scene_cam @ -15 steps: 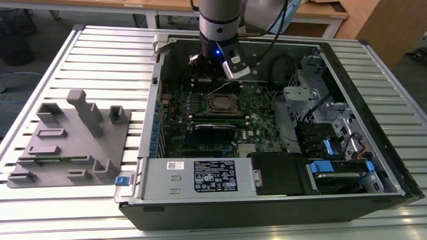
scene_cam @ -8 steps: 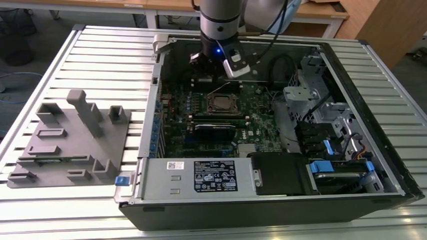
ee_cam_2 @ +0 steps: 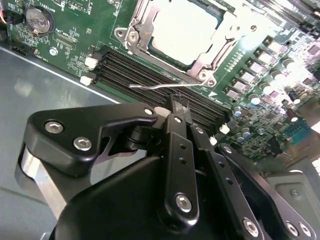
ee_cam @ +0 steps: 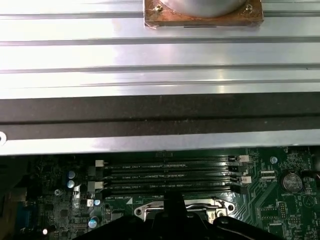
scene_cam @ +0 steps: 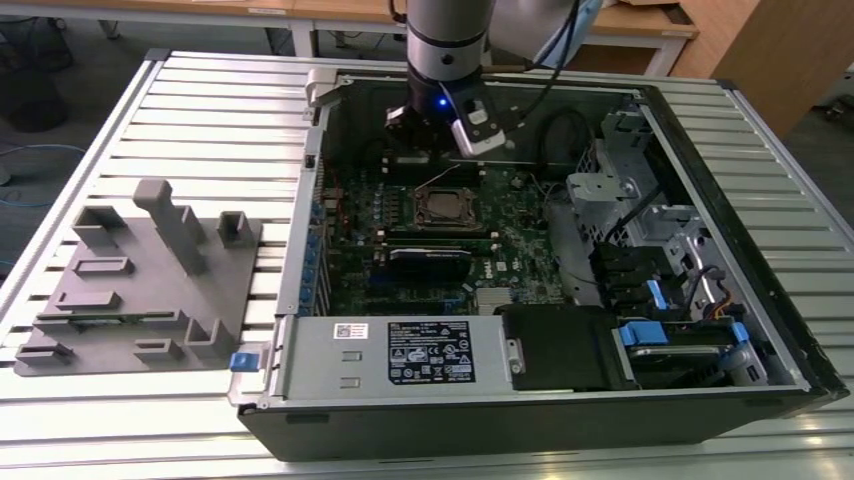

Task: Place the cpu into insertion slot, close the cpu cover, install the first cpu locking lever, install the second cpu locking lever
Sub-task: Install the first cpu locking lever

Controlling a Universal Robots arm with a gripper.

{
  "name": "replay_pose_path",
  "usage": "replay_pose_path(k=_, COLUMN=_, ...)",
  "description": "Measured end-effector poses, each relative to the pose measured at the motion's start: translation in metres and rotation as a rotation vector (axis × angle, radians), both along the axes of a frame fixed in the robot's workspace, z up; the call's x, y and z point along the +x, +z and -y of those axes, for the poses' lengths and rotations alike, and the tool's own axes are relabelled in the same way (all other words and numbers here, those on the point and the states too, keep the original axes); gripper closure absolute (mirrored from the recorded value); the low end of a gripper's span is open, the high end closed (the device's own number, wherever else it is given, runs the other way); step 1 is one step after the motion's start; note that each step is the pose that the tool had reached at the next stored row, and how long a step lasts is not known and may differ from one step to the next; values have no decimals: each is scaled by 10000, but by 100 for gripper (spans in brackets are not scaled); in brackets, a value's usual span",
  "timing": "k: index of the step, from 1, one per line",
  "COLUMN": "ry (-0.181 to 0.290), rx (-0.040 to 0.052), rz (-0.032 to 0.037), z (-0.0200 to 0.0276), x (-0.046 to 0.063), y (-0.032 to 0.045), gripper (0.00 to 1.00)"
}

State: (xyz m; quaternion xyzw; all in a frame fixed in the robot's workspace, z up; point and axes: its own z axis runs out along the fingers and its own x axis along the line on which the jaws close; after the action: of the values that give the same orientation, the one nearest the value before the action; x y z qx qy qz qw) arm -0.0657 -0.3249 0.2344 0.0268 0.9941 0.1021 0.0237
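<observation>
Cpu (ee_cam_2: 186, 29) lies flat in the insertion slot (scene_cam: 445, 207). In the second wrist view its silver top shows through the window of the cpu cover (ee_cam_2: 202, 65), which lies down over it. From the exterior view's left, a grey fixture block (scene_cam: 140, 275) rests on the slatted table (scene_cam: 214, 110). Next comes the open computer case (scene_cam: 534, 425) with its green board, the slot near the middle and the arm reaching down just beyond it. Drive bays (scene_cam: 667, 270) sit at the case's right. The gripper (ee_cam_2: 175, 104) has its fingers pressed together, tips over the black memory slots (ee_cam_2: 135, 70) and right at a thin silver locking lever (ee_cam_2: 150, 86) standing free beside the socket. They do not pinch it.
</observation>
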Motion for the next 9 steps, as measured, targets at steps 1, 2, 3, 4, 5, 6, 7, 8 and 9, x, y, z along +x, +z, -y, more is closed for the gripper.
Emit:
replay_pose_path(k=1, ry=0, rx=0, rz=0, z=-6, x=5, y=-3, gripper=89)
replay_pose_path(k=2, ry=2, rx=0, rz=0, z=-11, x=12, y=-7, gripper=89)
replay_pose_path(k=3, ry=2, rx=0, rz=0, z=-15, x=19, y=-11, gripper=89)
replay_pose_path(k=4, ry=1, rx=0, rz=-1, z=-18, x=27, y=-15, gripper=89)
replay_pose_path(k=5, ry=1, rx=2, rz=1, z=-20, x=36, y=-19, gripper=89)
replay_pose_path(k=6, ry=1, rx=2, rz=1, z=-21, x=45, y=-23, gripper=89)
replay_pose_path(k=7, ry=1, rx=1, rz=0, z=-21, x=55, y=-26, gripper=89)
replay_pose_path(k=8, ry=1, rx=0, rz=-1, z=-21, x=67, y=-30, gripper=89)
replay_pose_path(k=9, ry=1, rx=-1, rz=-1, z=-21, x=78, y=-34, gripper=89)
